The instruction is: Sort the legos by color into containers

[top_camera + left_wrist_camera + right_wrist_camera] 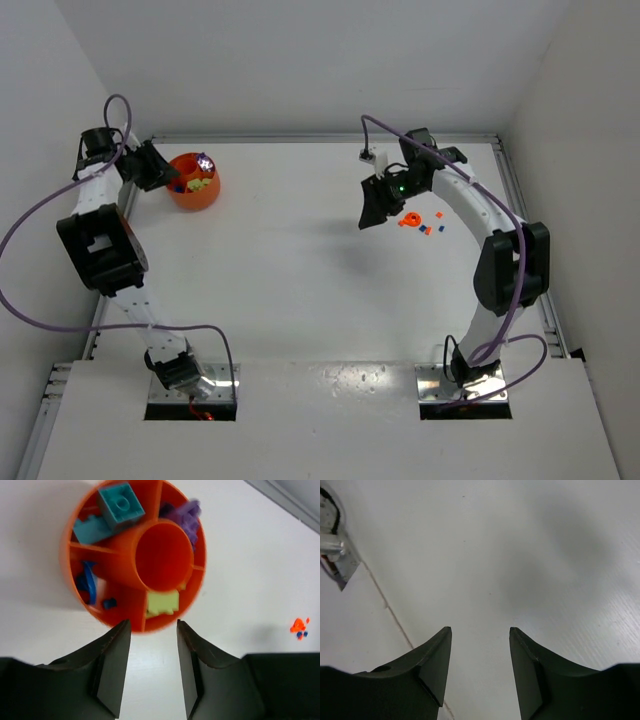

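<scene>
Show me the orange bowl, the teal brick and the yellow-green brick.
orange bowl [165, 555], left wrist view, its bare centre well.
teal brick [121, 504], left wrist view, its studded top face.
yellow-green brick [163, 602], left wrist view, middle of its face.

Bright, even, diffuse light fills the scene, and the white worktop [300, 290] is close to washed out. Shadows are soft and grey: a faint patch lies toward the worktop's centre beside the right arm [478, 205], and a dim band hugs the orange bowl [165, 555]. In the left wrist view the bowl's rim and the purple brick [186, 517] are smeared, and the distant bricks [299, 627] are a blur. The left fingers [112, 675] and right fingers [432, 672] show as dark, underlit, soft-edged shapes. A small glint sits on the bowl in the overhead view.
</scene>
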`<act>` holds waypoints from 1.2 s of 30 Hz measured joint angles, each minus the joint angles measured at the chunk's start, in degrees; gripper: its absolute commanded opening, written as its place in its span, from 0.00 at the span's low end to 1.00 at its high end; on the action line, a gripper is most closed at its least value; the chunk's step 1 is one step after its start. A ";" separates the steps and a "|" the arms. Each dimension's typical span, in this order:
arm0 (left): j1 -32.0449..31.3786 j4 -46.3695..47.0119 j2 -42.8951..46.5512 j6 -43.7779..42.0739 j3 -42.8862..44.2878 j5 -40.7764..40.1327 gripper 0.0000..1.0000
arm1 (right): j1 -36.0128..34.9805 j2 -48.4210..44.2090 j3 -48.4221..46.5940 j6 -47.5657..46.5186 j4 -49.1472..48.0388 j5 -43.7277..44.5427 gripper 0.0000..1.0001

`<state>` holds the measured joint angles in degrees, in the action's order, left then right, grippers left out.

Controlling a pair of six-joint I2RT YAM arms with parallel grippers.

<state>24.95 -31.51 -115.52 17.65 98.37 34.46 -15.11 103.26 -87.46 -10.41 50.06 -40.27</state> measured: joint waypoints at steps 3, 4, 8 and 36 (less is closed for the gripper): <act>-0.90 2.99 8.81 -2.64 -8.02 1.20 0.76 | 0.22 -0.94 1.44 0.33 -1.77 4.00 0.50; -1.84 3.43 13.94 -3.85 -10.29 1.70 0.83 | 0.37 -1.92 3.02 0.55 -2.47 6.40 0.49; -7.69 8.59 32.20 -7.96 -14.95 4.02 1.00 | 2.40 -4.09 7.23 1.92 -4.81 17.42 0.45; -19.67 4.15 43.63 -17.42 -19.10 5.90 1.00 | 14.60 10.58 6.47 -12.76 -10.62 30.62 0.50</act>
<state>5.28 -27.35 -71.90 0.23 79.26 40.36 -0.51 113.84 -80.99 -23.18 39.44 -9.65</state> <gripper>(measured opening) 0.995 0.484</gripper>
